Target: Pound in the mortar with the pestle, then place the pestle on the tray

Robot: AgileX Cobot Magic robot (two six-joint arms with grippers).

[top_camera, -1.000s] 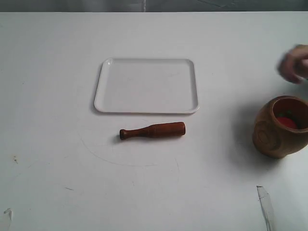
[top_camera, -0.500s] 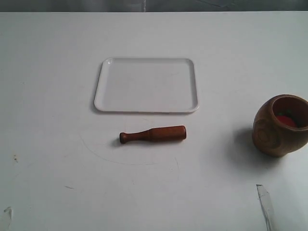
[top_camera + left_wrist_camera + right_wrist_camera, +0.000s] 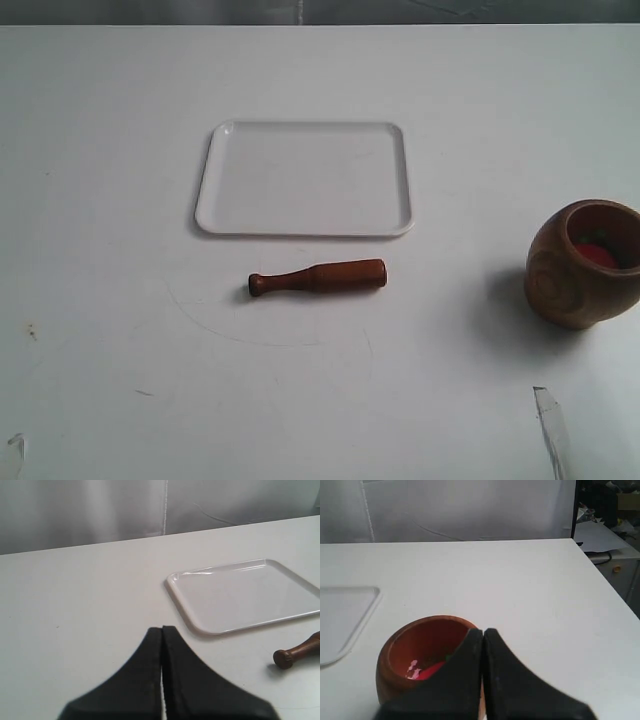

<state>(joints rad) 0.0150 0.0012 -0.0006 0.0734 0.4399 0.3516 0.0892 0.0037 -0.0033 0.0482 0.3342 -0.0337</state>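
The dark reddish-brown pestle (image 3: 318, 276) lies flat on the white table, knob end to the left, just in front of the white tray (image 3: 304, 178). The light-brown wooden mortar (image 3: 583, 262) stands at the right edge with something red inside. In the left wrist view my left gripper (image 3: 162, 628) is shut and holds nothing; the tray (image 3: 245, 594) and the pestle's knob (image 3: 295, 653) lie beyond it. In the right wrist view my right gripper (image 3: 483, 630) is shut and empty, in front of the mortar (image 3: 422, 650). Neither gripper shows in the exterior view.
A thin pale strip (image 3: 551, 427) lies at the front right of the table. The table's right edge (image 3: 600, 575) drops off toward clutter. A grey backdrop runs along the far edge (image 3: 300, 12).
A blurred hand seen at the right edge above the mortar a second ago has left the view. Pestle, tray and mortar stay where they were.
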